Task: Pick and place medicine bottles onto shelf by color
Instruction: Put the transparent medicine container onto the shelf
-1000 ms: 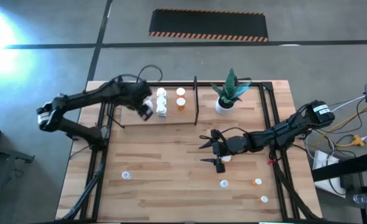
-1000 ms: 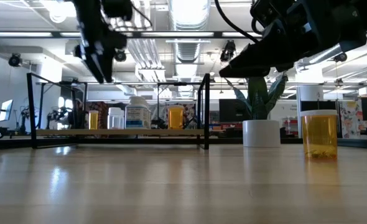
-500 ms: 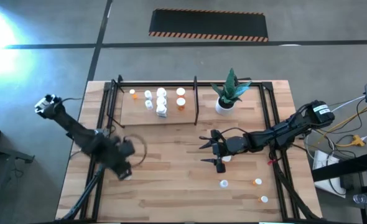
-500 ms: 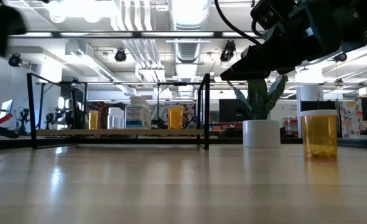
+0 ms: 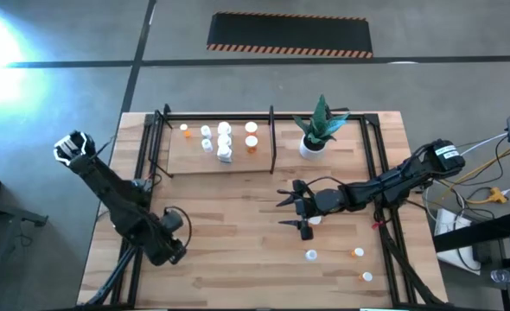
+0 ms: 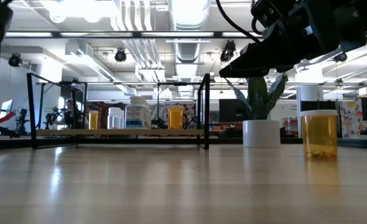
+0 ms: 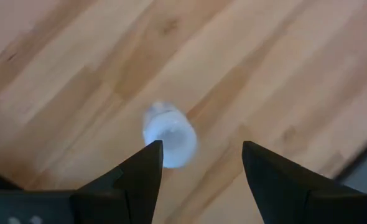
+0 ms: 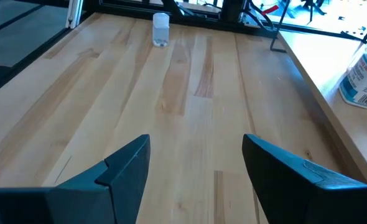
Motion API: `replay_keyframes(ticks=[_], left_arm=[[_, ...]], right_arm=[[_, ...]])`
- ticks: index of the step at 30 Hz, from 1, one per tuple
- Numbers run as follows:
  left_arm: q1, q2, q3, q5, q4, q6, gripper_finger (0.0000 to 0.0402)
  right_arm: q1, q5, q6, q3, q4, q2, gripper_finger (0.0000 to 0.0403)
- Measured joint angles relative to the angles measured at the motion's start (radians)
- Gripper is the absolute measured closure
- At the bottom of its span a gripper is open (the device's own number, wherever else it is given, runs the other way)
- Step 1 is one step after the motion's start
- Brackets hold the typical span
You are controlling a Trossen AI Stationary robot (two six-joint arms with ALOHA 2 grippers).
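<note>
My left gripper (image 7: 198, 155) is open and points down over the near-left part of the table (image 5: 238, 268). Just ahead of its fingertips a white bottle (image 7: 169, 134) stands upright on the wood; in the high view the gripper (image 5: 170, 246) hides it. My right gripper (image 5: 290, 211) hangs open over the table's middle, beside an orange bottle (image 5: 315, 221). The shelf (image 5: 238, 164) at the far left carries several white and orange bottles (image 5: 225, 142) on its board. Three more bottles (image 5: 357, 252) stand on the near right of the table.
A white pot with a green plant (image 5: 314, 142) stands right of the shelf's black divider bar (image 5: 272, 138). Black frame tubes (image 5: 143, 173) run along the table's left and right sides. In the low view an orange bottle (image 6: 319, 134) stands close on the right.
My left arm has swung away from the shelf's bottles toward the table's near-left corner and come down over the white bottle there. With the arm gone, more of the shelf's bottles show. My right arm has kept still.
</note>
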Motion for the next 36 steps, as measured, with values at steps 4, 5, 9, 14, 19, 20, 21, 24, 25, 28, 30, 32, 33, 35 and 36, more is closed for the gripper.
replay_keyframes(ticks=[4, 5, 9, 14, 19, 20, 21, 24, 25, 28, 30, 32, 33, 35, 36], left_arm=[[0.017, 0.003, -0.04, 0.051, -0.021, -0.047, 0.0198], [0.018, 0.004, -0.044, 0.057, -0.02, -0.048, 0.0198], [0.02, 0.006, -0.056, 0.06, -0.007, -0.072, 0.0198], [0.022, 0.022, -0.065, 0.066, -0.004, -0.073, 0.0198], [0.024, 0.06, -0.073, 0.071, -0.006, -0.073, 0.0198], [0.023, 0.067, -0.073, 0.072, -0.006, -0.073, 0.0198], [0.023, 0.072, -0.073, 0.073, -0.007, -0.072, 0.0198], [0.023, 0.074, -0.072, 0.074, -0.008, -0.072, 0.0203], [0.023, 0.073, -0.072, 0.075, -0.008, -0.072, 0.0207], [0.024, 0.061, -0.072, 0.097, -0.009, -0.072, 0.0232], [0.027, 0.056, -0.072, 0.115, -0.011, -0.071, 0.0254], [0.035, 0.054, -0.067, 0.13, -0.019, -0.062, 0.0276], [0.042, 0.052, -0.064, 0.135, -0.019, -0.045, 0.0285], [0.071, 0.051, -0.051, 0.137, -0.019, -0.008, 0.0286], [0.093, 0.051, -0.042, 0.14, -0.019, 0.022, 0.0286]], right_arm=[[0.0, 0.0, 0.0, 0.0, 0.001, 0.0, 0.0158], [0.0, 0.0, 0.0, 0.0, 0.001, 0.0, 0.0158], [0.0, 0.0, 0.0, 0.0, 0.001, 0.0, 0.0158], [0.0, 0.0, 0.0, 0.0, 0.001, 0.0, 0.0158], [0.0, 0.0, 0.0, 0.0, 0.001, 0.0, 0.0158], [0.0, 0.0, 0.0, 0.0, 0.002, 0.0, 0.0158], [0.0, 0.0, 0.0, 0.0, 0.002, 0.0, 0.0158], [0.0, 0.0, 0.0, 0.0, 0.002, 0.0, 0.0158], [0.0, 0.0, 0.0, 0.0, 0.002, 0.0, 0.0158], [0.0, 0.0, 0.0, 0.0, 0.002, 0.0, 0.0158], [0.0, 0.0, 0.0, 0.0, 0.002, 0.0, 0.0158], [0.0, 0.0, 0.0, 0.0, 0.003, 0.0, 0.0158], [0.0, 0.0, 0.0, 0.0, 0.003, 0.0, 0.0158], [0.0, 0.0, 0.0, 0.0, 0.003, 0.0, 0.0158], [0.0, 0.0, 0.0, 0.0, 0.003, 0.0, 0.0158]])
